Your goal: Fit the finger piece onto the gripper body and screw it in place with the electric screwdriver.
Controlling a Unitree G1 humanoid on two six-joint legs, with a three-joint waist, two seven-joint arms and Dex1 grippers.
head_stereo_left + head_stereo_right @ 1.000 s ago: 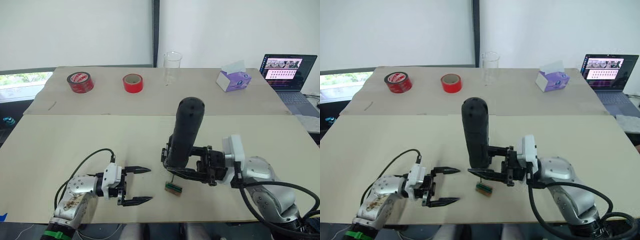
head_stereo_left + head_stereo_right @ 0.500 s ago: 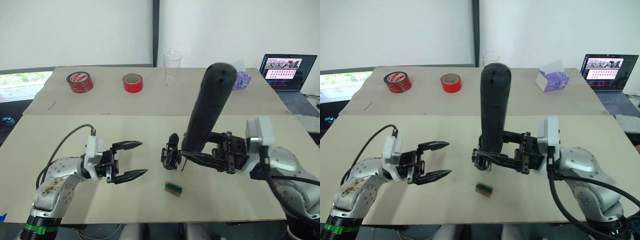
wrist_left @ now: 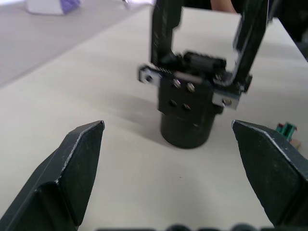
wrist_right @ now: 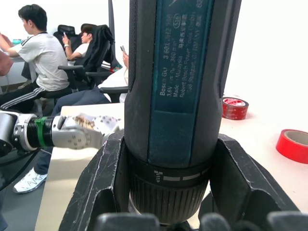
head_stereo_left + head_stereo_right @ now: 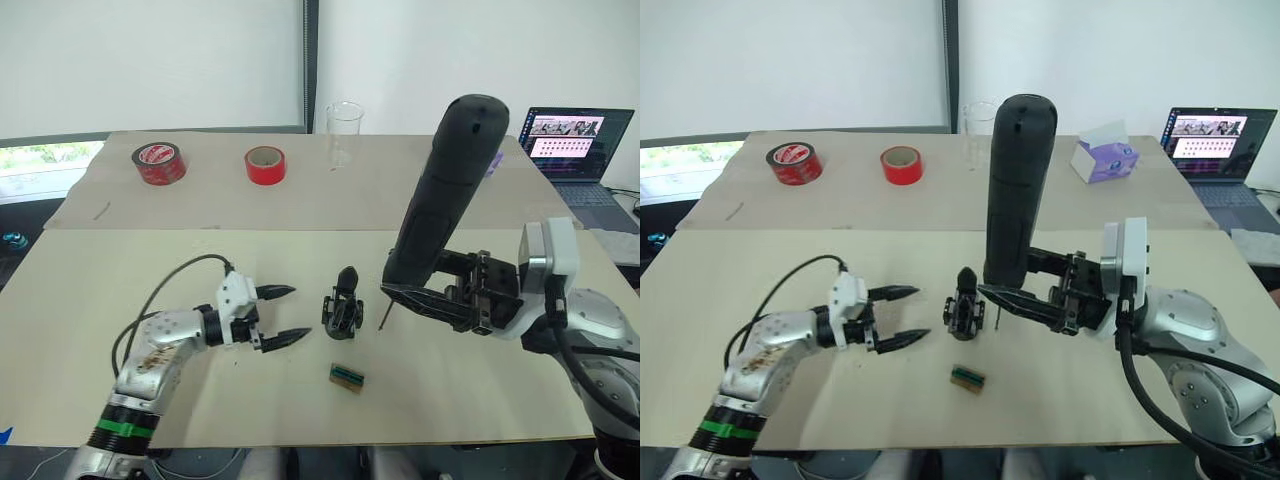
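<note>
Nearest, lying loose on the table (image 5: 90, 290): small green-and-brown block (image 5: 346, 376), easily knocked by either arm. Just beyond, left end effector (image 5: 284, 315) spread wide and empty, pointing at the gripper body (image 5: 341, 303) upright mid-table; likely to topple it if closed off-centre. Right of it, right end effector (image 5: 440, 292) clamped around the electric screwdriver (image 5: 443, 195), tilted, bit hanging just beside the body; could slip or miss the screw. Farther back, 2 red tape rolls (image 5: 161, 162), untouched.
</note>
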